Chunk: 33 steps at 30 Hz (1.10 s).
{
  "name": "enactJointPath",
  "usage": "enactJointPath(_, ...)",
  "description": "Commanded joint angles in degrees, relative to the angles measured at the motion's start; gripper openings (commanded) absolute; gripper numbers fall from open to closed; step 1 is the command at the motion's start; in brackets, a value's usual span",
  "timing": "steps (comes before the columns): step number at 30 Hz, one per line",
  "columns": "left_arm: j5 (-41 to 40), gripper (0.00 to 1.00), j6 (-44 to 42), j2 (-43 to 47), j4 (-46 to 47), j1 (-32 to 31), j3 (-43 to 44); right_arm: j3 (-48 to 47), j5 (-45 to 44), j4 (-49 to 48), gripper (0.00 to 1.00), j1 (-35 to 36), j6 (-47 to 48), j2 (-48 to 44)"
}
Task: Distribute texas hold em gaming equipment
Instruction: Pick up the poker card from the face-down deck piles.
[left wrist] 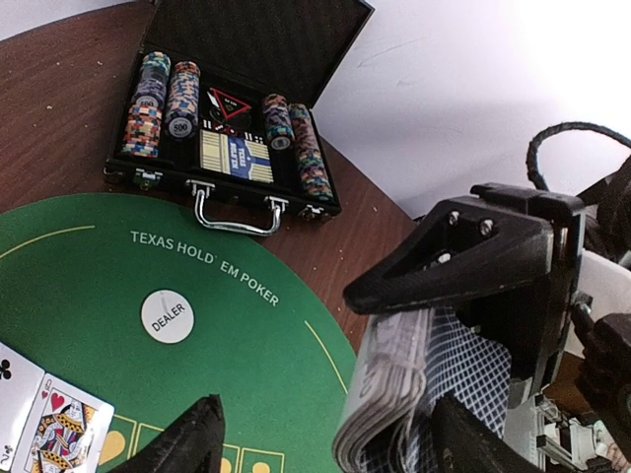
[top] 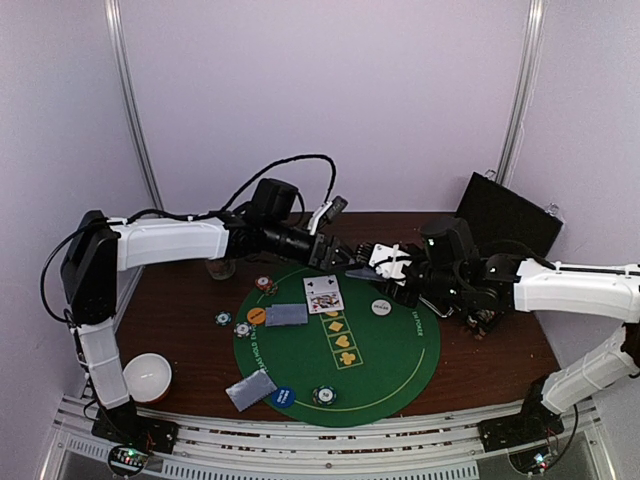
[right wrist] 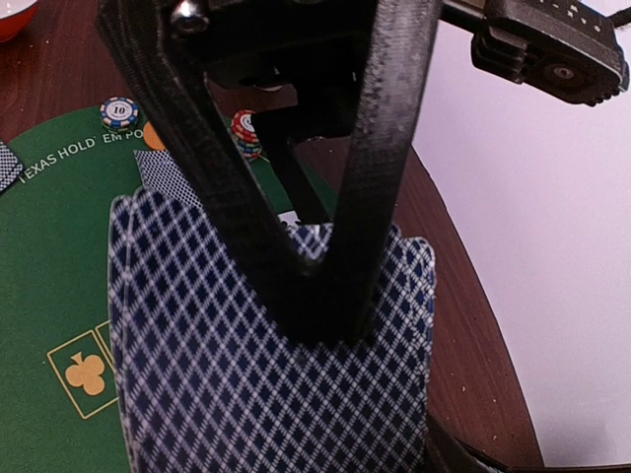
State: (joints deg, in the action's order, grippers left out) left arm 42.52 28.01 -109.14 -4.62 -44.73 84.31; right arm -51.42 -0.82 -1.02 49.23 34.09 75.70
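Grips card deck (right wrist: 266,394) in right fingers (right wrist: 325,246); spreads left fingers (left wrist: 187,443) wide, empty, beside it (above the green mat (left wrist: 99,286)).

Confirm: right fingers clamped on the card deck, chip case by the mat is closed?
Not quite. Right fingers are clamped on the card deck, but the chip case by the mat is open, lid up, chips showing: see the left wrist view.
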Motion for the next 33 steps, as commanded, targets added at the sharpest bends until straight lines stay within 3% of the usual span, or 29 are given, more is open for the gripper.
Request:
enactJointPath(1, 0.2, 0.71, -1.8, -0.7, -0.6, -0.3, 2.3, -1.5, -0.7, -2.2, 0.47, 0.6, -0.8, 0.2)
enactJointPath(12, -7.9, 0.46, -10.0, 1.4, -9.8, 0.2, 4.8, -0.4, -3.1, -2.5, 0.47, 0.6, -0.4, -1.2)
enactJointPath(16, -7.2, 0.48, -11.3, 2.0, -10.5, 0.2, 4.9, 0.0, -3.2, -2.5, 0.47, 0.6, -0.5, -1.2)
enactJointPath(22, -6.0, 0.67, -12.1, 2.5, -11.2, 0.2, 5.5, -0.1, -3.7, -2.5, 0.47, 0.6, -0.4, -1.1)
enactJointPath(27, -4.6, 0.68, -13.2, 3.1, -11.2, 0.2, 6.1, -0.2, -4.1, -2.2, 0.47, 0.7, -0.2, -1.0)
enactJointPath(30, -4.5, 0.58, -13.5, 3.5, -11.2, 0.4, 5.8, -0.3, -4.2, -2.1, 0.47, 0.7, -0.2, -1.1)
enactJointPath(33, -2.2, 0.32, -13.7, 3.6, -11.2, 0.5, 5.9, -0.2, -4.6, -2.0, 0.47, 0.6, -0.1, -1.1)
